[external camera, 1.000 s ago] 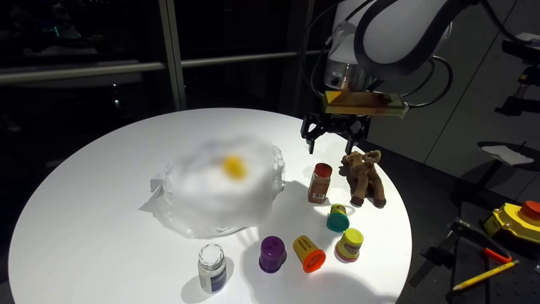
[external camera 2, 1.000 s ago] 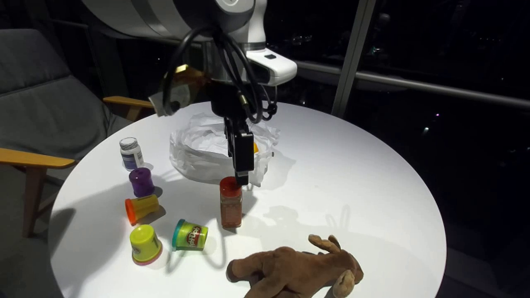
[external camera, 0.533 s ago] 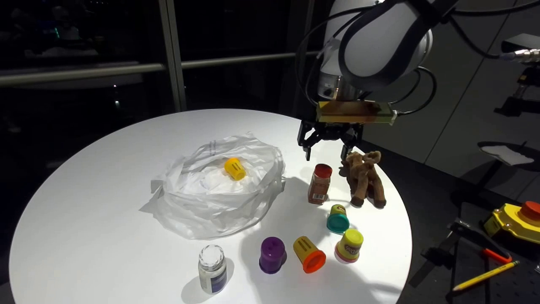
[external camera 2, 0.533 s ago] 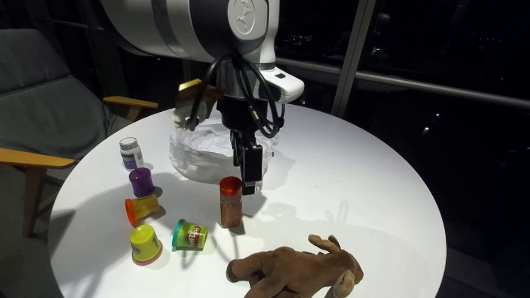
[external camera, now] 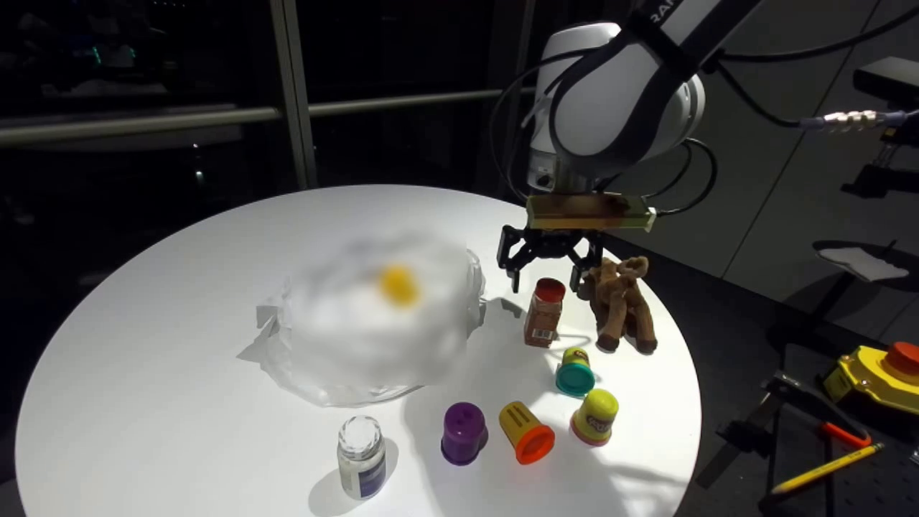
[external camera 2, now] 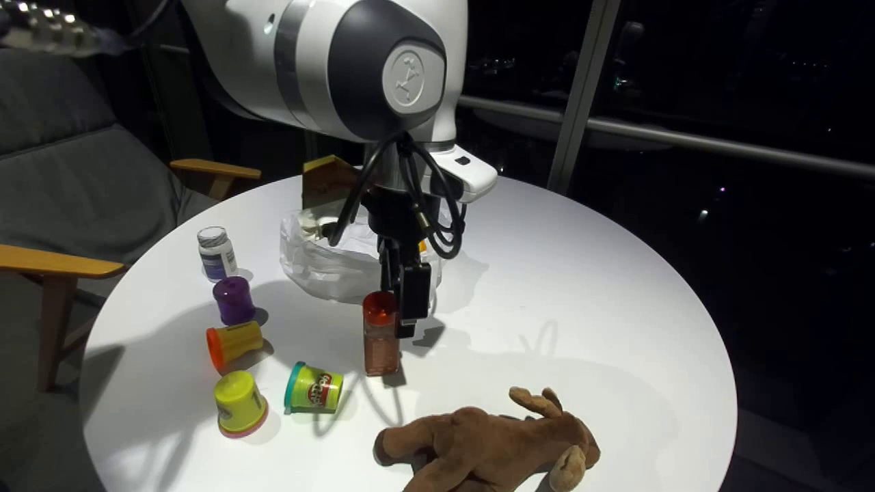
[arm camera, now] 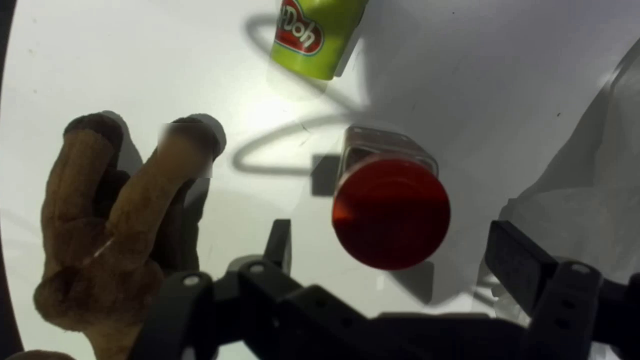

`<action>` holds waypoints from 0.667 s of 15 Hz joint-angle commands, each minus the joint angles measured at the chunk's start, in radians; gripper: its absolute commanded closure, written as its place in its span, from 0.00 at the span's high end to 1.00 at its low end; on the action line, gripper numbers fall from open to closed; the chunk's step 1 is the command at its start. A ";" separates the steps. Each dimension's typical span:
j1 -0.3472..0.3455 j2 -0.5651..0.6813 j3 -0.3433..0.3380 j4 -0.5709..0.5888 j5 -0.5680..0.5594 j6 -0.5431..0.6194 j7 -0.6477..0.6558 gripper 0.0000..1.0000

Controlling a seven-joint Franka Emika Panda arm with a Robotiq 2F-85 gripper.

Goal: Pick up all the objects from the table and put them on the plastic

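Fingers (arm camera: 517, 262) apart, nothing held, just by red-lidded clear squarish jar (arm camera: 392, 210) upright on round white table (external camera: 179, 309) nr crinkly whitish plastic bag (external camera 2: 325, 277); prob. centre on jar, drop straight, squeeze b4 lifting.

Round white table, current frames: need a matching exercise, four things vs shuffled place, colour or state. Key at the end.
1. red-lidded bottle
2. plush animal
3. gripper
4. plastic

A. crumpled, whitish
B. jaws apart, nothing gripped
C. upright, seen between the fingers in the wrist view
D. brown, lying down

Pairs: 1-C, 2-D, 3-B, 4-A
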 commanded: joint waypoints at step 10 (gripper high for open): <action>0.010 -0.004 0.009 -0.016 0.078 0.045 -0.026 0.66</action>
